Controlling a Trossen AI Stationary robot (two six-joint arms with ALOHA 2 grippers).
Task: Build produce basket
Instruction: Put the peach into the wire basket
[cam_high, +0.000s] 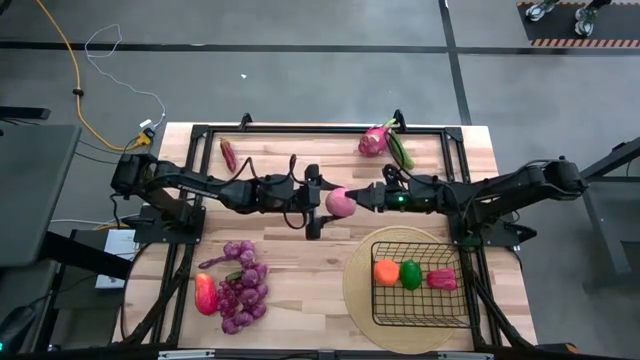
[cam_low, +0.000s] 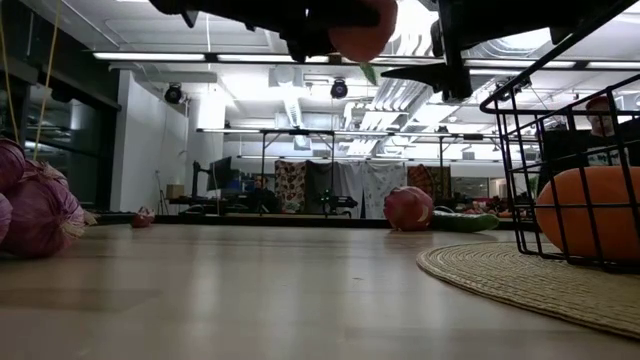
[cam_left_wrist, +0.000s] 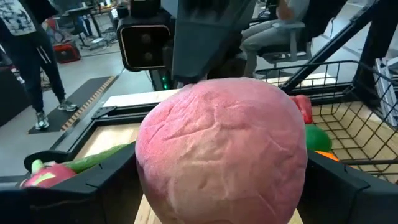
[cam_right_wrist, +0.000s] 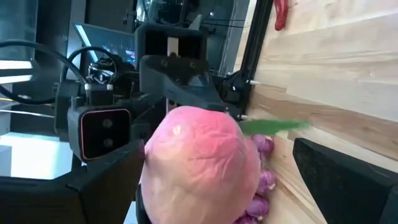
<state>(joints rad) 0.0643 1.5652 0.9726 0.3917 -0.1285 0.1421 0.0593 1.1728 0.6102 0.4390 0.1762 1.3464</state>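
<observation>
A pink, peach-like fruit (cam_high: 340, 202) hangs above the table's middle, with my left gripper (cam_high: 328, 203) shut on it from the left. My right gripper (cam_high: 364, 196) faces it from the right, open. In the right wrist view the right gripper's fingers (cam_right_wrist: 339, 177) stand on either side of the fruit (cam_right_wrist: 199, 162), with a gap showing on one side. The black wire basket (cam_high: 374, 300) stands on a round woven mat (cam_high: 355, 285) at the near right. It holds an orange (cam_high: 386, 271), a green pepper (cam_high: 410, 274) and a red pepper (cam_high: 442, 279). My left gripper pinches the pink fruit by its two opposite sides (cam_left_wrist: 146, 177) between its two fingers (cam_left_wrist: 99, 183). The fingers come level from the table's left. The fruit is lifted clear of the table (cam_low: 362, 30) and fills the gap between the fingers.
A string of purple onions and a red-orange pepper (cam_high: 206, 293) lie at the near left. A pink dragon fruit (cam_high: 374, 140) and a green cucumber (cam_high: 401, 152) lie at the far edge, a red chili (cam_high: 228, 153) at the far left. People show in the room beyond the table.
</observation>
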